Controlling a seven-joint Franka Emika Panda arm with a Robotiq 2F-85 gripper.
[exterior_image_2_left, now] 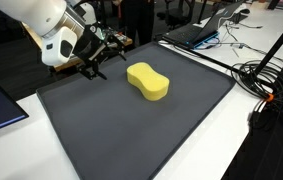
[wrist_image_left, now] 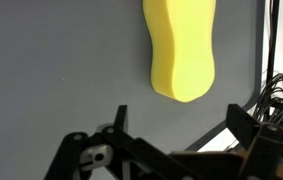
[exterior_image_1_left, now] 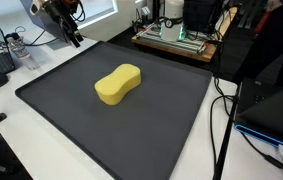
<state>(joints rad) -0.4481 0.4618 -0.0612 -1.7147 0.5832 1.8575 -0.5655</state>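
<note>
In the wrist view, the gripper (wrist_image_left: 176,115) sat closest to the lens, at the bottom edge. Its two fingers (wrist_image_left: 119,118) were spread wide, with nothing between them and nothing in contact. Beyond the fingertips, the yellow sponge (wrist_image_left: 181,50) lay flat on the dark grey mat (wrist_image_left: 51,60). Its long axis ran up the frame, directly away from the gripper, and one rounded end pointed back toward the gap between the fingers.

In an exterior view, from left to right:
- The gripper (exterior_image_2_left: 96,62) hung above the mat's (exterior_image_2_left: 131,135) far left corner, clear of the surface.
- The sponge (exterior_image_2_left: 148,81) lay near the mat's middle, well apart from the gripper, with its long axis running from upper left to lower right.
- The cables (exterior_image_2_left: 266,80) lay on the white table, off the mat.
</note>
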